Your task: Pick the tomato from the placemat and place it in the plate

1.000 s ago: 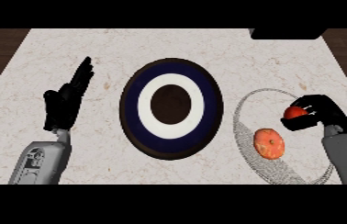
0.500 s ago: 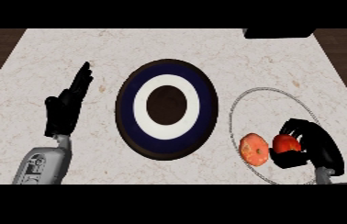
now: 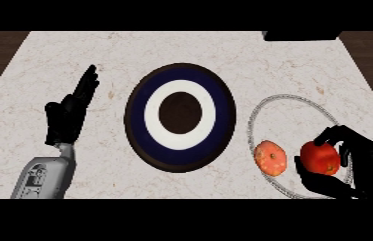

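Glossy red round tomato, R hand curled round it, over placemat, L hand open.

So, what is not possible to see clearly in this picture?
Head view:
- tomato: partly covered by the right hand curled round it; whether it touches the placemat cannot be told.
- placemat: its lower right part is hidden by that hand.
- dark thing at top right: cut by the upper edge; unidentifiable.

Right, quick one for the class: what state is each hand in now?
Left hand: open, holding nothing.
Right hand: shut on the tomato.
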